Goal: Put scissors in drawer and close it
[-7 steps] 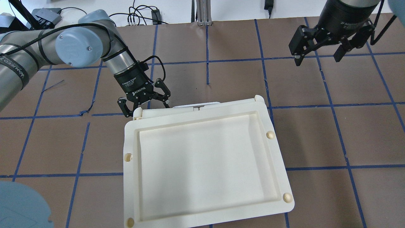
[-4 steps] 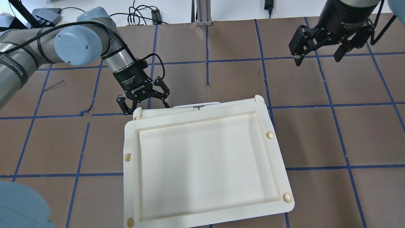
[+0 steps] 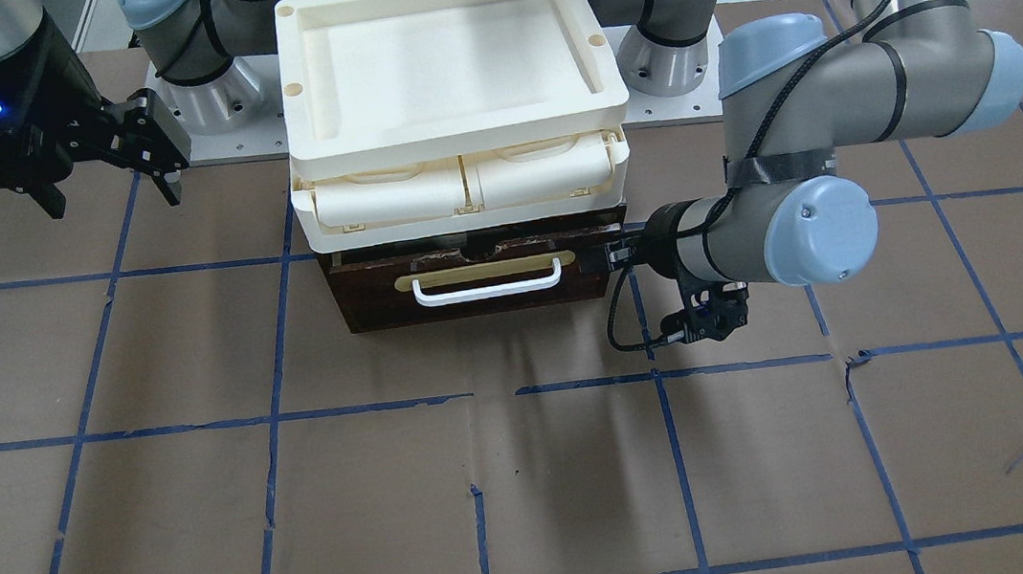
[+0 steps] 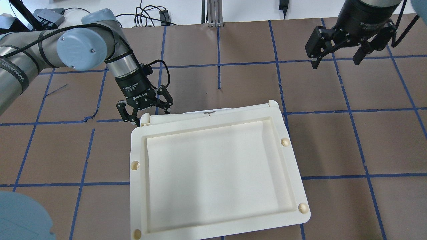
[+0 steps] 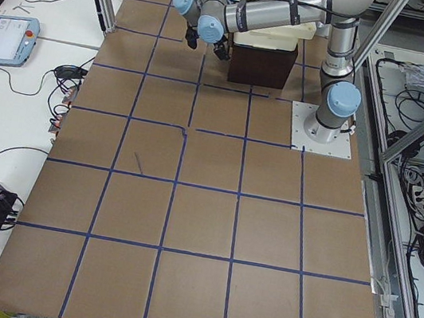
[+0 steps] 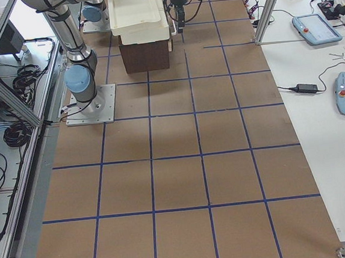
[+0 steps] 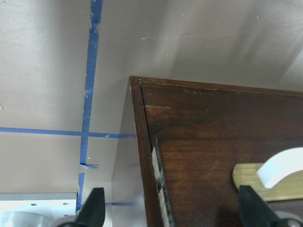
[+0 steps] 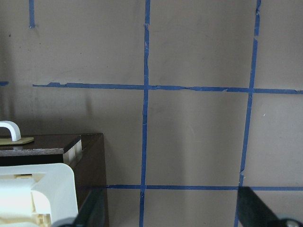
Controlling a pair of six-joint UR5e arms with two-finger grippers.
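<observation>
Left gripper [image 4: 148, 114] fingers spread, empty, low at the front corner of drawer [image 3: 358, 295], drawer slightly pulled out under stacked cream trays [image 4: 138, 150], white handle [image 3: 487, 287] facing outward, right gripper [image 4: 335, 61] spread, raised, well apart.

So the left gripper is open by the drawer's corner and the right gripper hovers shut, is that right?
No: the right gripper hovers open, jaws apart in the overhead view. The left gripper is open at a corner of the drawer.
</observation>
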